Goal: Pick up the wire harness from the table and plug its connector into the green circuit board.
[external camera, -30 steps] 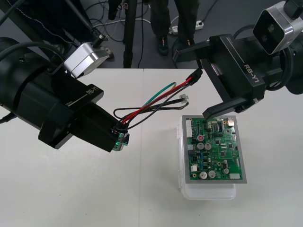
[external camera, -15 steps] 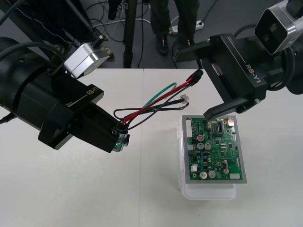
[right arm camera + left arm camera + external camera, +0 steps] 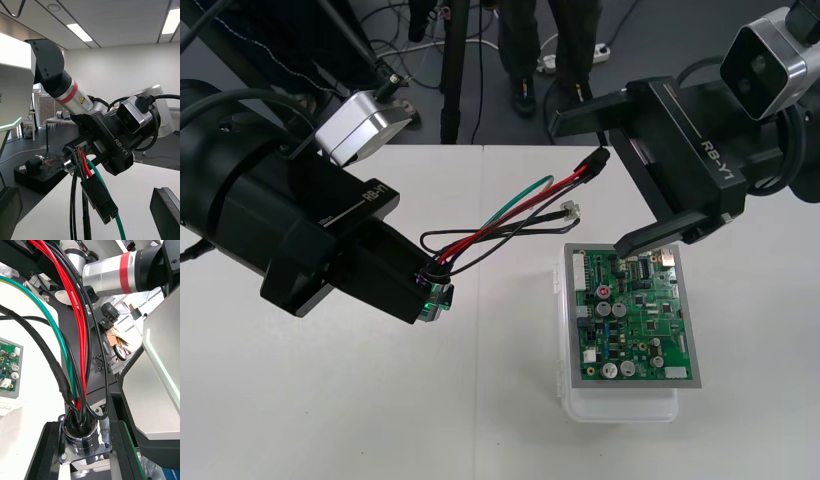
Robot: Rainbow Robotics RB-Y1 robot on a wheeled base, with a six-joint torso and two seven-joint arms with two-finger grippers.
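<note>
Plainly, we see one small wire harness (image 3: 500, 225) of thin red, black and green wires, strung between the two grippers over the plain light tabletop (image 3: 330, 400). At one end sits its single round metal socket (image 3: 80, 433) with a square flange. At the other end is its one small black plug (image 3: 98, 200), a rectangular block with two square openings in its face. We count one green wire. The red ones run so tightly together that we cannot fix their number, and several black ones loop beside them. One thin black lead ends apart from the rest in a small pale connector (image 3: 570, 210), just beyond the board's far edge.

The left gripper (image 3: 435, 290) has its jaws closed on the socket, pressing the flange from both sides. The right gripper (image 3: 582, 182) has its jaws spread wide, and the plug sits between them, touching neither. That plug is near the tabletop's far edge, apart from the one green circuit board (image 3: 635, 315), which lies flat on its white base (image 3: 620, 405). In the front view the tip of the right gripper's nearer jaw stands over the board's far edge, and the left gripper is well off to the board's left.
</note>
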